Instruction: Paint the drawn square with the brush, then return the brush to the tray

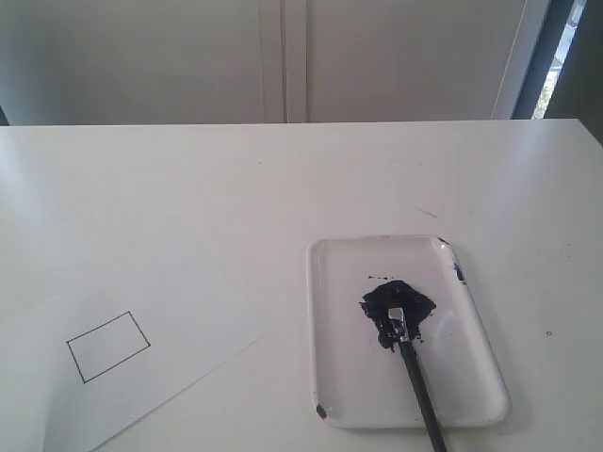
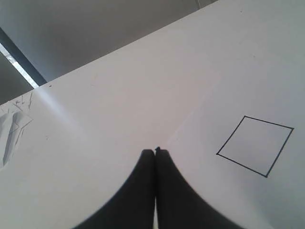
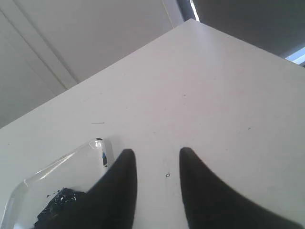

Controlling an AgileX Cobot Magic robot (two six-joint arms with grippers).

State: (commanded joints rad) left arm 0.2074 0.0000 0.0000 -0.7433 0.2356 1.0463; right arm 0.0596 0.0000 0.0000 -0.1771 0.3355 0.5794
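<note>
The drawn square (image 1: 108,347) is a thin black outline with a white interior on a paper sheet at the lower left; it also shows in the left wrist view (image 2: 255,145). The brush (image 1: 415,372) lies in the white tray (image 1: 476,377), bristles on the navy blotch (image 1: 396,309), black handle running over the tray's near rim. My left gripper (image 2: 155,151) is shut and empty, held high in front of the paper, short of the square. My right gripper (image 3: 155,155) is open over bare table beside the tray (image 3: 47,171). Neither gripper shows in the exterior view.
The white paper sheet (image 1: 179,311) lies tilted on the white table (image 1: 301,179). Crumpled white material (image 2: 12,126) sits at the table's edge in the left wrist view. A wall and window frame stand behind the table.
</note>
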